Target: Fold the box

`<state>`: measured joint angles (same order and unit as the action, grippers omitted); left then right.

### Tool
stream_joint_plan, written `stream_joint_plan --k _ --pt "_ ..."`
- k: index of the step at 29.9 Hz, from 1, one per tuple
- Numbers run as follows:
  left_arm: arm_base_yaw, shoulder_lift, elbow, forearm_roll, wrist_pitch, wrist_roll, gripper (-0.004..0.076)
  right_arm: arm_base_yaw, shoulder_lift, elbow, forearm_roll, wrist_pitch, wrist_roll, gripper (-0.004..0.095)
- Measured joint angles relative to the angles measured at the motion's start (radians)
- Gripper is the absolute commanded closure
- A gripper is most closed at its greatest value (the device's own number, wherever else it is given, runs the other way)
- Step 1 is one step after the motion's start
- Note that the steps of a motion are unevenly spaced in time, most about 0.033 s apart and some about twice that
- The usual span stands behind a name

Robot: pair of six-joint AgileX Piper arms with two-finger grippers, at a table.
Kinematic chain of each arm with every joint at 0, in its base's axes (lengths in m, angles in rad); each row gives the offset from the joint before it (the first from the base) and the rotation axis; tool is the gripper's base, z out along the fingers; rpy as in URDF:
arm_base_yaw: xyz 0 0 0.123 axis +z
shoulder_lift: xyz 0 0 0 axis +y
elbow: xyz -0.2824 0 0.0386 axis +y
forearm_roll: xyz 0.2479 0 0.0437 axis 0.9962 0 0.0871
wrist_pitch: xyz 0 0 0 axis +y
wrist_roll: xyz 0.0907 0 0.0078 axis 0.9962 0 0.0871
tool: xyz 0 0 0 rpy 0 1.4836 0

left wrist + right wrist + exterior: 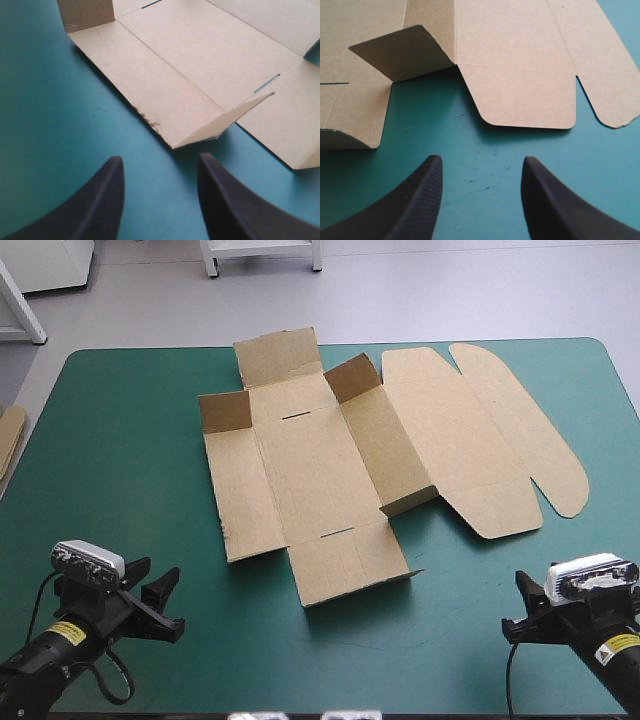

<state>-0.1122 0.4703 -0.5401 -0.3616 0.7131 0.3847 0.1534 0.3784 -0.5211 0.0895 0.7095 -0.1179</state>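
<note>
Claws, two. Left claw [160,159]: fingers spread, holding nothing, over bare teal-green cover [120,440], just short of the box's near left corner. Right claw [482,159]: likewise spread and empty, short of the lid's near edge.

Box [330,450]: brown cut sheet, mid-table, mostly flat, touched by neither claw. Side wall [390,450] partly raised; far corner tabs half up; lid [470,440] flat toward the table's right edge.

Hazards, as judgement:
- Sheet lies loose on a smooth cover. A push from one side alone would likely slide or turn it, not crease it.
- Flat panels offer no raised edge. A finger driven under one may scrape the cover or skate over the board.
- Half-raised walls look springy. Let go before tucking, they may drop back.
- Frayed edge [149,119] on the left wall is a weak spot. A hard pinch there could tear it.

View notes:
- High view alone shows the whole layout, both arms well back near the table's near edge, and spare board [8,440] at the table's left edge.
- Left wrist view alone shows the fraying, and a low corner tab [225,120] lifted just ahead of the claw.
- Right wrist view alone shows the upright tab [405,52] close up and the lid's rounded tuck flap [520,95] lying flat.
</note>
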Motion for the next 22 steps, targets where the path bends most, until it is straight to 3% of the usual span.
stream_joint_plan --k 22 --pt "0.000 0.011 0.000 -0.001 0.002 -0.070 0.0383 0.000 0.000 0.000 -0.001 0.000 -0.001 0.0449"
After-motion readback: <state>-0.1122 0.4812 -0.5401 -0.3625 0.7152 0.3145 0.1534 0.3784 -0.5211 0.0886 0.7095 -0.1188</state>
